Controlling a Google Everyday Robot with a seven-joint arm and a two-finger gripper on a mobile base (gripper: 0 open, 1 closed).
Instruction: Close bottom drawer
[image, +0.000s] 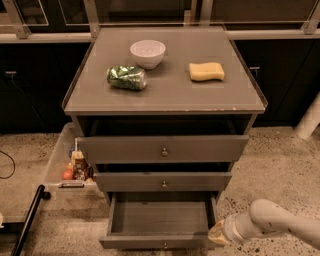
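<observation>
The bottom drawer (161, 219) of the grey-brown cabinet stands pulled well out, its shallow box empty, its slim front panel (155, 243) at the bottom edge with a small metal knob (165, 245). My gripper (216, 235) on the white arm comes in from the lower right. It sits against the right end of the drawer's front panel, low to the floor. The two drawers above, with knobs, are slightly out.
On the cabinet top (165, 95) lie a white bowl (147, 53), a green crumpled can (126, 77) and a yellow sponge (206, 71). A clear bin (60, 155) with snacks sits to the left. A black pole (27, 220) lies at lower left.
</observation>
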